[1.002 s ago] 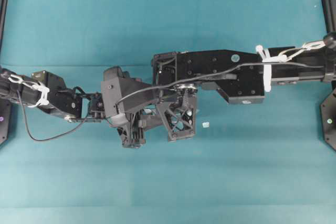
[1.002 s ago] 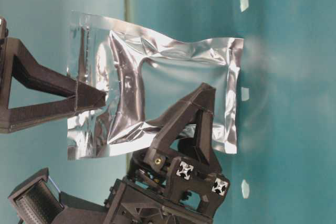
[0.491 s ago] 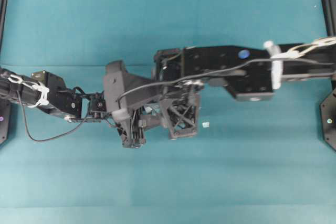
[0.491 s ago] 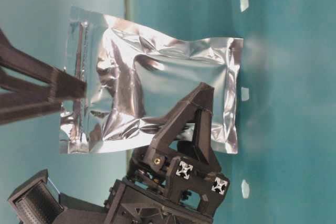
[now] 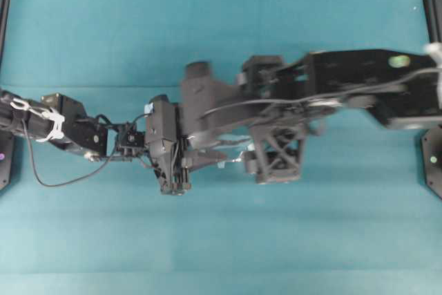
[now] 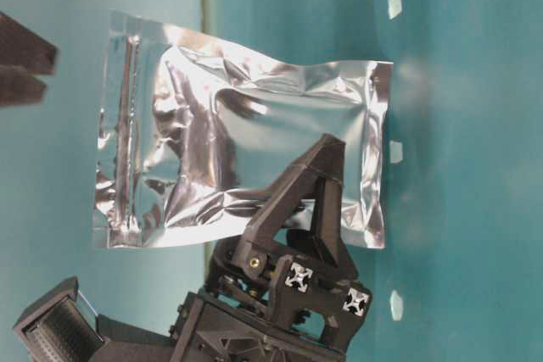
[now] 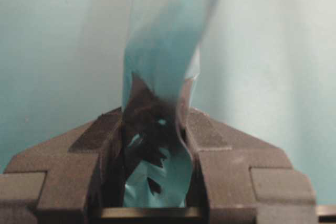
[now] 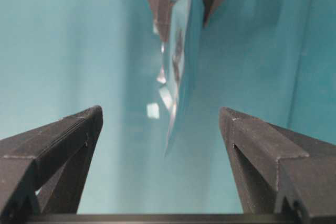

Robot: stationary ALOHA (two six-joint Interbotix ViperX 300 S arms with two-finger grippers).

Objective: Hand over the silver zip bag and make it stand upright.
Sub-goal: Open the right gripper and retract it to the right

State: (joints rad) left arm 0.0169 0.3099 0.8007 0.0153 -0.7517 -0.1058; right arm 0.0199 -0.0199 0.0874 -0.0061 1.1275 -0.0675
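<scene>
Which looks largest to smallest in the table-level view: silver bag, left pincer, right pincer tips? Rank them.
1. silver zip bag
2. left pincer, nearer the camera, so its true size is unsure
3. right pincer, only its tips at the frame edge

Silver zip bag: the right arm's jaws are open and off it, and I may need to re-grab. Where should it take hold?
Probably the free zip-strip edge of the crinkled silver foil zip bag, approached edge-on opposite the left gripper, which pinches its other end; the flat pouch fits between the jaws.

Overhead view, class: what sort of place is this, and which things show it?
Probably a robotics lab test bench: a plain teal table, a left hand gripping a silver zip bag, and an open right hand.
</scene>
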